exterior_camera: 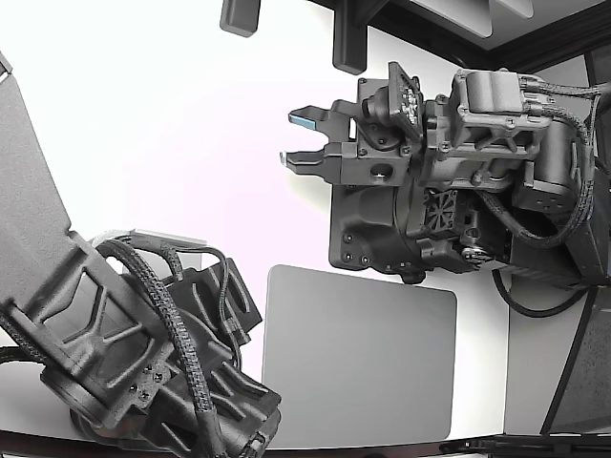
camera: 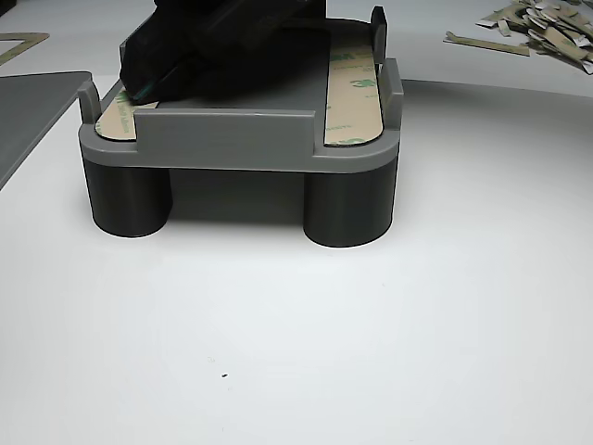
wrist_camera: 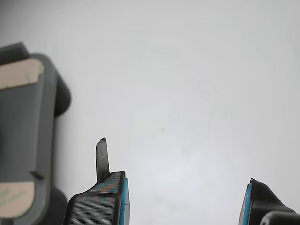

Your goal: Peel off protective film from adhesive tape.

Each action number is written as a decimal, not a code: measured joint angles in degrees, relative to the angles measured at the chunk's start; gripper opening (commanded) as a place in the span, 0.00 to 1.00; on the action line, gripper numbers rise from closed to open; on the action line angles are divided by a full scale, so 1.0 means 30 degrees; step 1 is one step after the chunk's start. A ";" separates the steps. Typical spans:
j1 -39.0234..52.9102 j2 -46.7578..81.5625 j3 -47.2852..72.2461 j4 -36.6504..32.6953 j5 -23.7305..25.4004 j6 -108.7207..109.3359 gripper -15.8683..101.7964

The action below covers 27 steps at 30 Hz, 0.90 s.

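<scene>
A grey holder (camera: pixel 241 139) on round legs carries two strips of adhesive tape. Tan protective film printed in green covers one strip (camera: pixel 357 88) and the other strip (camera: pixel 113 119). In the wrist view the holder (wrist_camera: pixel 42 122) shows at the edge, with tan film (wrist_camera: pixel 16 75) on it. My gripper (wrist_camera: pixel 185 187) hovers over bare white table beside the holder, open, its blue-padded fingers far apart with nothing between them. A thin grey sliver (wrist_camera: pixel 101 159) sticks up from one finger. The exterior view shows my gripper (exterior_camera: pixel 298 139) open above the table.
A second black arm (exterior_camera: pixel 143 353) fills the exterior view's lower left, and its gripper (camera: pixel 222 46) rests on top of the holder. A grey mat (exterior_camera: pixel 363 353) lies near the table's front. A pile of peeled film scraps (camera: pixel 542 23) sits beyond the holder.
</scene>
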<state>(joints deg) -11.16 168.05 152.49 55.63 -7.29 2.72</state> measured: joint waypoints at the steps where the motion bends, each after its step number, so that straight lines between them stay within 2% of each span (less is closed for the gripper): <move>1: 0.0000 0.0000 0.0000 0.0000 0.0000 0.0000 0.04; 14: 0.0000 0.0000 0.0000 0.0000 0.0234 0.0117 0.04; 21: 0.0791 -0.1260 -0.2402 -0.0234 0.0088 -0.0908 0.04; 27: 0.2754 -0.3281 -0.4600 0.0674 0.2666 -0.6709 0.04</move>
<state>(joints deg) -2.90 158.20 138.69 57.66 0.70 -17.40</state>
